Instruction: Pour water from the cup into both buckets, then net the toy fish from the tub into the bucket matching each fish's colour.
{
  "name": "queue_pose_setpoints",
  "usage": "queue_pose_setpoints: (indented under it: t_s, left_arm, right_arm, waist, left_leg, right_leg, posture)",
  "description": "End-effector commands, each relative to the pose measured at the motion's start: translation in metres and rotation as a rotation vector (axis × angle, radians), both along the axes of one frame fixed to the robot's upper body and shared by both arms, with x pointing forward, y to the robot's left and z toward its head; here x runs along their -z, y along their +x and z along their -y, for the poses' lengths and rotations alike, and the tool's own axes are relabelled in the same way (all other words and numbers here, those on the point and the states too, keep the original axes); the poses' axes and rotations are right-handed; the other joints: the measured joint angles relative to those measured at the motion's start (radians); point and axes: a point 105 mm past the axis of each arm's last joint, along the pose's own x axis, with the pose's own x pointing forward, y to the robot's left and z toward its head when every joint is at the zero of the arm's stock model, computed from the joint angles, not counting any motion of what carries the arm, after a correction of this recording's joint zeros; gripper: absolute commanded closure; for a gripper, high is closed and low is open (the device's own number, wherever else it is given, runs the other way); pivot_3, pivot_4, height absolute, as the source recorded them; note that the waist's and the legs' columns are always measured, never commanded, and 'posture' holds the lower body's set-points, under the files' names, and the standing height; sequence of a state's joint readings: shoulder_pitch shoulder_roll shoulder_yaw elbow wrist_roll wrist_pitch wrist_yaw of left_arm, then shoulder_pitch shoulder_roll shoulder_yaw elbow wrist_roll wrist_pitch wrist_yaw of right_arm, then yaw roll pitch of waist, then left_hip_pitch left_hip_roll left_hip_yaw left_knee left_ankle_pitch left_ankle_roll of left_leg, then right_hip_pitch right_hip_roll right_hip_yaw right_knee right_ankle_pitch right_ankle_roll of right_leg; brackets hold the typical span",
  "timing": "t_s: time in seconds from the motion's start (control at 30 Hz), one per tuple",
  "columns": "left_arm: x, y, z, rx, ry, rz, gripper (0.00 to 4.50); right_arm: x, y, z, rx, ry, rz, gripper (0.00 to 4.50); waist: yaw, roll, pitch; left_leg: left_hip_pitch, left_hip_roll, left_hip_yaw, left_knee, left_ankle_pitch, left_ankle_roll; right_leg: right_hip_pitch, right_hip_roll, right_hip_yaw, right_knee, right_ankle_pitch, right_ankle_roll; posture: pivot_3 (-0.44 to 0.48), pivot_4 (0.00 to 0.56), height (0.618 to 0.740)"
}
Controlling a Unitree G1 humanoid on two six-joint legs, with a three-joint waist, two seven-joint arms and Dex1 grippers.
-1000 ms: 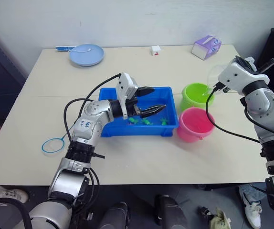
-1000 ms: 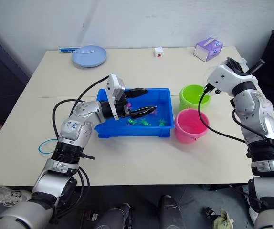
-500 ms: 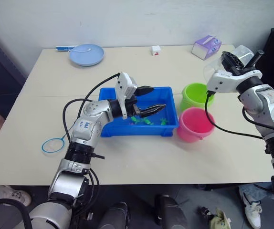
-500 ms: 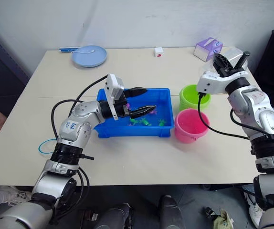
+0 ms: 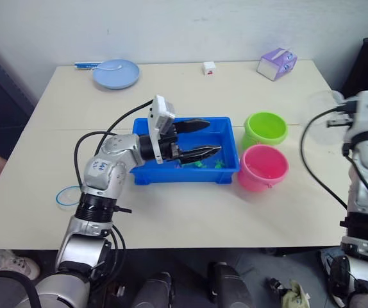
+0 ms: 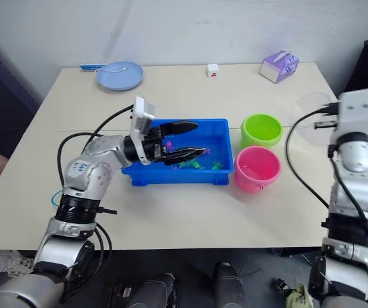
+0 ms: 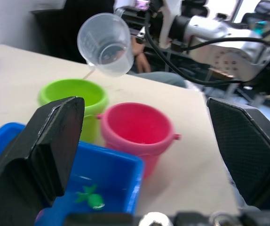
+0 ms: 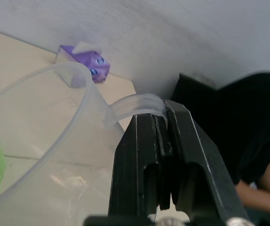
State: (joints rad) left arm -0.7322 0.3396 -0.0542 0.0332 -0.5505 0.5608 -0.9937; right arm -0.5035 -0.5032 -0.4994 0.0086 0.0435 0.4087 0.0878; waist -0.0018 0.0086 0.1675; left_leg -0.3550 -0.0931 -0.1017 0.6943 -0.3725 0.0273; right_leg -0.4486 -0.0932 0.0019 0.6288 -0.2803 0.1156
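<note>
**Cup swings clear of the buckets**

The right gripper [image 8: 165,136], clamped shut on the handle of the clear cup [image 7: 106,44], has pulled away from the lime green bucket [image 5: 265,127] — half a second ago the cup hung tilted just over its rim; now it sits a short way to the right of it, still over the table near its right edge. By my judgement the pouring is done or nearly so, and netting comes next.

The left gripper [image 5: 195,137] hovers with fingers spread wide over the blue tub [image 5: 147,175], left of the green bucket, holding nothing.

The net [image 5: 66,196] lies far left of the tub, its hoop partly hidden behind the left arm. Water levels in the green and pink bucket [image 5: 263,166] are hard to judge. Green toy fish [image 5: 200,164] show in the tub — pink ones are mostly hidden.
</note>
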Motion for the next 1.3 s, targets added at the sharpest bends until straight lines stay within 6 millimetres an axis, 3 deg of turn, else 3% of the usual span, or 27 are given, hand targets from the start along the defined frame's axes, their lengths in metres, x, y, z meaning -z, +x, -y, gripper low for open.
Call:
queue_pose_setpoints:
  t_s: [0.03, 0.2, 0.4, 0.7, 0.97, 1.2, 1.3]
  left_arm:
    - [-0.012, -0.020, -0.003, 0.103, -0.011, 0.023, 0.00]
    - [-0.011, -0.035, -0.005, 0.200, 0.030, -0.006, 0.00]
    - [-0.011, -0.044, -0.003, 0.254, 0.049, -0.009, 0.00]
    - [-0.013, -0.046, -0.003, 0.279, 0.041, 0.000, 0.00]
    - [-0.016, -0.042, 0.003, 0.293, 0.026, 0.006, 0.00]
    - [-0.015, -0.041, 0.011, 0.322, 0.030, 0.004, 0.00]
    - [-0.010, -0.036, 0.012, 0.302, 0.042, 0.009, 0.00]
  right_arm:
    - [0.000, -0.030, 0.009, 0.008, 0.218, 0.083, 3.80]
    - [0.046, -0.060, 0.005, 0.017, 0.462, 0.087, 3.80]
    - [0.098, -0.081, 0.001, 0.082, 0.592, 0.061, 3.80]
    - [0.130, -0.088, -0.004, 0.121, 0.520, -0.016, 3.80]
    - [0.130, -0.112, -0.015, 0.144, 0.393, -0.056, 0.05]
    - [0.114, -0.136, -0.030, 0.148, 0.242, -0.085, 0.01]
    - [0.092, -0.156, -0.034, 0.157, 0.160, -0.080, 0.01]
  waist:
    - [0.000, 0.001, 0.000]
    - [0.000, 0.001, -0.001]
    - [0.001, 0.002, -0.001]
    - [-0.002, 0.003, -0.001]
    - [0.003, 0.003, -0.002]
    - [0.001, 0.003, -0.002]
    - [0.003, 0.004, -0.002]
  left_leg:
    - [0.000, 0.000, 0.000, 0.000, 0.000, 0.000]
    - [0.001, -0.001, 0.001, 0.001, 0.000, 0.000]
    - [0.002, -0.002, 0.001, -0.001, 0.000, 0.000]
    - [0.003, -0.001, 0.002, -0.002, 0.000, 0.000]
    - [0.003, -0.002, 0.002, -0.002, 0.000, 0.000]
    - [0.003, -0.002, 0.002, -0.002, 0.000, 0.000]
    - [0.004, -0.002, 0.002, -0.003, 0.000, 0.000]
  right_leg:
    - [0.000, 0.000, 0.000, 0.000, 0.000, 0.000]
    - [0.000, 0.000, 0.002, 0.002, 0.000, 0.000]
    - [0.001, 0.000, 0.003, 0.002, 0.000, 0.000]
    - [0.001, 0.000, 0.003, 0.003, 0.000, 0.000]
    - [0.001, 0.000, 0.003, 0.003, 0.000, 0.000]
    - [0.001, 0.000, 0.004, 0.001, 0.000, 0.000]
    - [0.001, 0.001, 0.004, 0.000, 0.000, -0.001]
  posture:
    - [0.000, 0.150, 0.740]
    - [0.000, 0.150, 0.740]
    - [0.000, 0.150, 0.740]
    - [0.000, 0.150, 0.740]
    - [0.000, 0.150, 0.740]
    - [0.000, 0.150, 0.740]
    - [0.000, 0.150, 0.740]
